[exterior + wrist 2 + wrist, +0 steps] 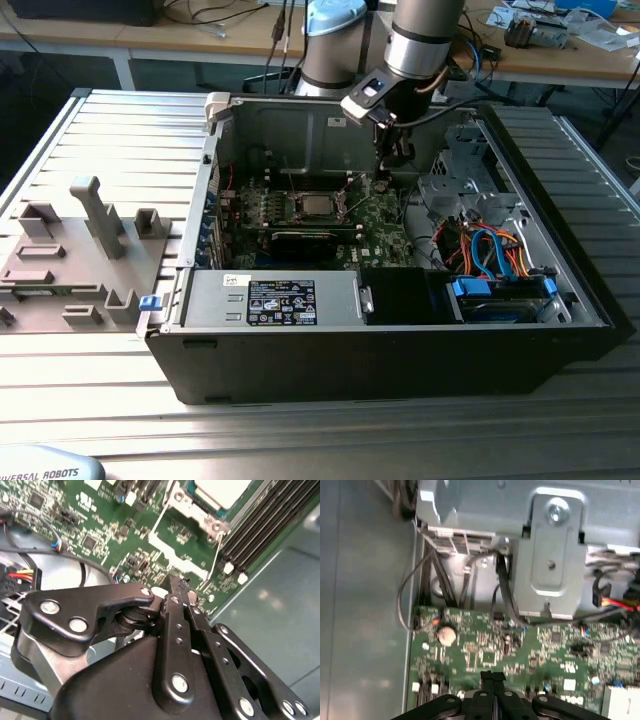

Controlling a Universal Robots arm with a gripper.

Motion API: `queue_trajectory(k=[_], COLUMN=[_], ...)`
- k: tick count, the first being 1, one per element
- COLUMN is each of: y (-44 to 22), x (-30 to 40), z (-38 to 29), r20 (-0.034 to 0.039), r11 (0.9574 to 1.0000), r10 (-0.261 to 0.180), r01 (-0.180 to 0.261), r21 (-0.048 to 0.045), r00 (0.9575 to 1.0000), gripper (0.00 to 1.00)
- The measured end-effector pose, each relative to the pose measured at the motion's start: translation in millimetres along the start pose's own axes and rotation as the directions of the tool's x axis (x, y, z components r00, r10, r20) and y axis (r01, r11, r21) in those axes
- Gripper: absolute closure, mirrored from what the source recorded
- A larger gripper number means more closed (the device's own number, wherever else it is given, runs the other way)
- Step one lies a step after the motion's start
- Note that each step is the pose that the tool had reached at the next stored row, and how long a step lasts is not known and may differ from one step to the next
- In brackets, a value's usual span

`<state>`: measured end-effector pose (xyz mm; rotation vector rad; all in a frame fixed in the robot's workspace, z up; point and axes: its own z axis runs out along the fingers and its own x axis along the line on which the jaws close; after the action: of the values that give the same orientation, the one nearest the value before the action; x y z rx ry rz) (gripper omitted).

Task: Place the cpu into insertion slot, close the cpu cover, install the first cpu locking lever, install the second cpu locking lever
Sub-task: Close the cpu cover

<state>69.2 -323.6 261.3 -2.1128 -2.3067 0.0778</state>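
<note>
Silver-grey and flat, the cpu [318, 205] sits inside the insertion slot [192, 505] on the green board [485, 655], deep in the open computer case [400, 350] that lies on the bench [120, 130]. The end effector [385, 178] hangs just over the board. From there the slot lies at about eight o'clock in the exterior view, near but not touching. Its fingers [175, 615] are pressed together, narrow, and I see nothing gripped between them in both wrist views.

Between the end effector and the chip, in the second wrist view, the cpu cover [175, 555] looks to stand open. It is a thin silver frame with green board showing through its cut-out, and its free edge faces the end effector. A thin wire lever [214, 555] runs along one side of that frame, its long axis pointing roughly from the slot towards the end effector. I judge the chip placed and the cover not yet shut. The long black card [300, 240] lies at six o'clock from the slot, apart from it.
</note>
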Motion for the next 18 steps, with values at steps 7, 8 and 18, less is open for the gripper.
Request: queue_trajectory(k=[7, 8, 18], y=[-11.9, -17.5, -53.7], x=[2.9, 3.4, 6.6], z=[13.4, 13.7, 16.3], r20=[-0.0007, -0.0014, -0.0029], r11=[1.0, 1.0, 1.0], r10=[0.0, 0.0, 0.0], r01=[0.0, 0.0, 0.0], r21=[0.0045, 0.0045, 0.0043], r00=[1.0, 1.0, 1.0], gripper=[0.89, 0.89, 0.89])
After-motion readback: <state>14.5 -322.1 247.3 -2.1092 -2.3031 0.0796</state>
